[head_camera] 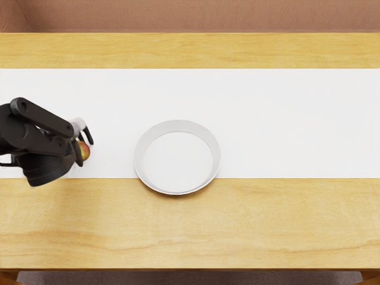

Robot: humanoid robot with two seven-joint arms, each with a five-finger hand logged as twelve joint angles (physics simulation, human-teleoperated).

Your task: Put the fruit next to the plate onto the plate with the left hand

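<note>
A small red and yellow fruit (85, 151) shows at the left of the table, mostly hidden behind dark fingers. My left hand (76, 142) comes in from the left edge and is curled around the fruit. A white round plate (145, 140) sits at the middle of the table, to the right of the hand and apart from it, with nothing on it. I cannot tell whether the fruit rests on the cloth or is lifted.
A white runner (285, 119) crosses the wooden table (237, 219) from left to right, and the plate overlaps its front edge. A brown wall or floor band lies beyond the table's far edge.
</note>
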